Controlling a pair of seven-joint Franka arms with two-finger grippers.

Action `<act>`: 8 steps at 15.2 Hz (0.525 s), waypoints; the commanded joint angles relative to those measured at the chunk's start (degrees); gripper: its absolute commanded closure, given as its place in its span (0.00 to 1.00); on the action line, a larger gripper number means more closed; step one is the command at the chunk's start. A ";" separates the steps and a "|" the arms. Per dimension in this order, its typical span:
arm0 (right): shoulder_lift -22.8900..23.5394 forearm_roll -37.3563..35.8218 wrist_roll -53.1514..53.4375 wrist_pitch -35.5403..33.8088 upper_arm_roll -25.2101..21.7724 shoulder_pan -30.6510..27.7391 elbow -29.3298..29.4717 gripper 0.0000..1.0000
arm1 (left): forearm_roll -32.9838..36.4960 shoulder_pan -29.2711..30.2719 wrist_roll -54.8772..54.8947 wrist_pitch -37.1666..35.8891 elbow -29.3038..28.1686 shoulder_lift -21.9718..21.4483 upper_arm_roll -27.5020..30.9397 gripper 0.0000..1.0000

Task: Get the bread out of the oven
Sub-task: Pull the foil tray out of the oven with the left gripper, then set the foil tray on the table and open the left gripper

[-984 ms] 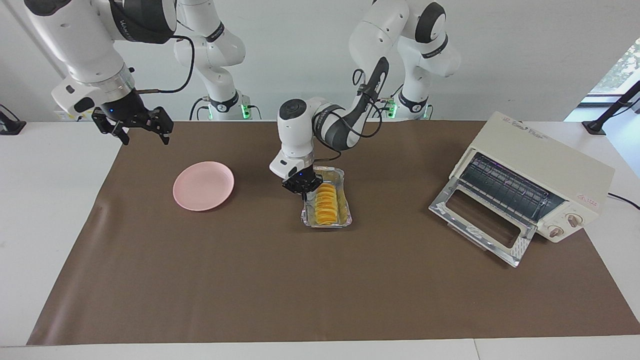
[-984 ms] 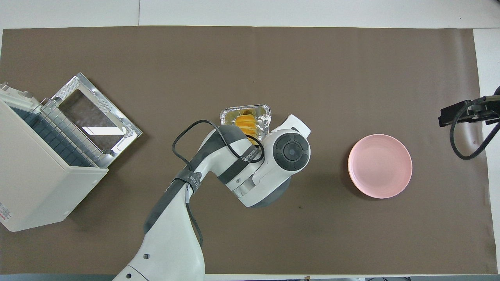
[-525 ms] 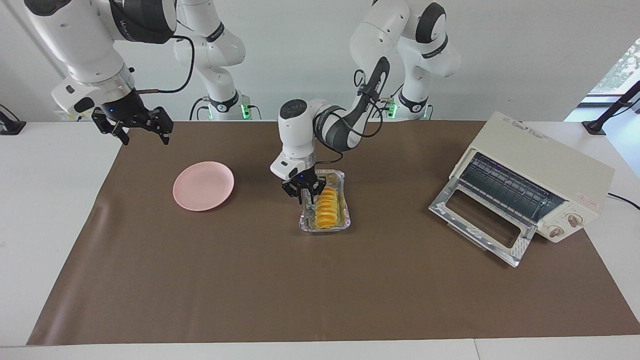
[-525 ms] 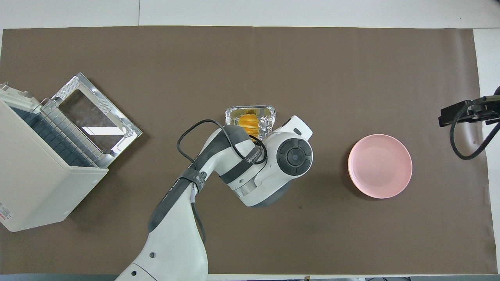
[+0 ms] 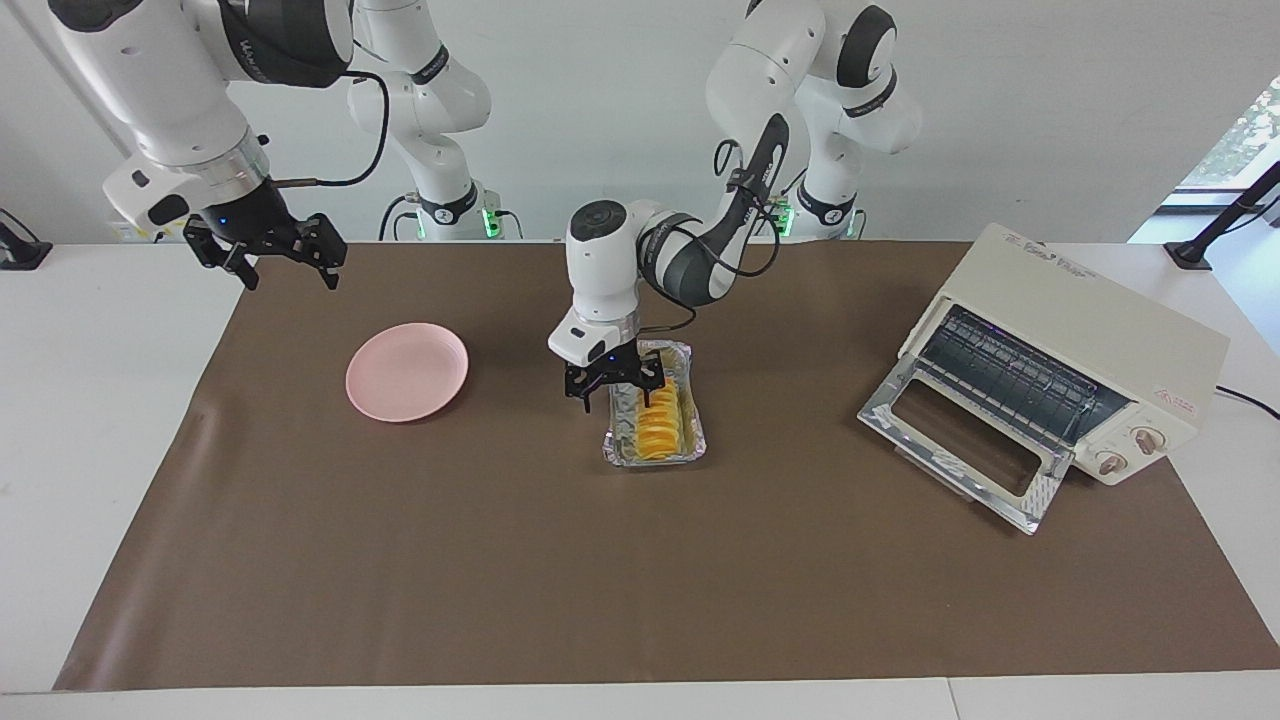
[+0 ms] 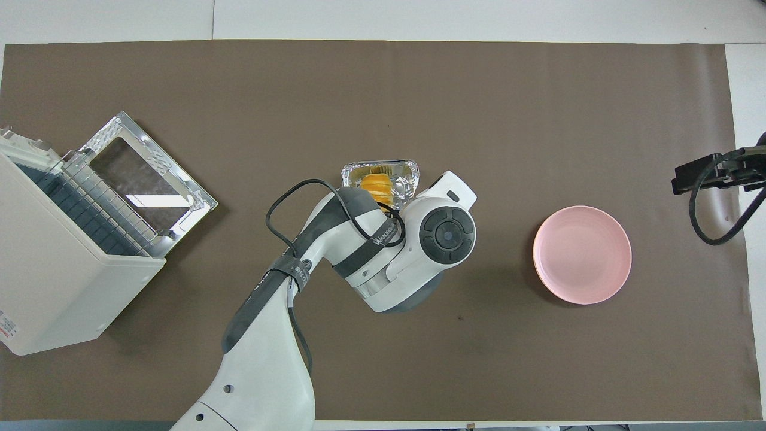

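The bread (image 5: pixel 659 420), a ridged golden-yellow loaf, lies in a silver foil tray (image 5: pixel 694 448) on the brown mat at the table's middle. In the overhead view only the bread's (image 6: pixel 377 180) end and the tray's rim (image 6: pixel 383 166) show past the left arm. My left gripper (image 5: pixel 614 388) hangs open just over the tray's end nearer the robots, with nothing held. The cream oven (image 5: pixel 1090 335) stands at the left arm's end, its glass door (image 5: pixel 965 443) folded down and its rack bare. My right gripper (image 5: pixel 268 256) waits open in the air over the middle of the mat's edge at the right arm's end.
A pink plate (image 5: pixel 407 371) lies on the mat between the tray and the right arm's end. The oven (image 6: pixel 57 269) with its open door (image 6: pixel 143 179) takes up the left arm's end. The left arm's wrist (image 6: pixel 446 234) hides the mat beside the tray.
My left gripper has gone from shut to open, letting go of the foil tray's rim and rising slightly. The tray now rests on the mat. The right arm has not moved.
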 commanded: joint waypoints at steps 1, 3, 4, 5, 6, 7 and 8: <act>-0.73 1.09 -1.65 -0.78 -0.03 -0.41 -0.44 0.00 | -2.76 2.28 0.75 -2.64 2.69 0.14 -0.07 0.00; -0.73 1.09 -1.65 -0.78 -0.03 -0.41 -0.44 0.00 | -4.44 2.89 0.84 -2.83 2.79 -0.21 -0.07 0.00; -0.73 1.09 -1.65 -0.78 -0.03 -0.41 -0.44 0.00 | -4.35 3.51 1.02 -2.39 2.79 -0.56 -0.07 0.00; -0.73 1.09 -1.65 -0.78 -0.03 -0.41 -0.44 0.00 | -4.79 4.82 1.11 -2.82 2.79 -0.74 -0.24 0.00; -0.73 1.09 -1.65 -0.78 -0.03 -0.41 -0.44 0.00 | -6.79 5.88 1.11 -3.09 2.87 -1.00 -0.42 0.00; -0.73 1.09 -1.65 -0.78 -0.03 -0.41 -0.44 0.00 | -8.55 7.02 1.89 -3.09 2.53 -2.22 -0.16 0.00; -0.73 1.09 -1.65 -0.78 -0.03 -0.41 -0.44 0.00 | -8.66 7.64 3.81 -3.35 2.00 -4.15 -0.16 0.00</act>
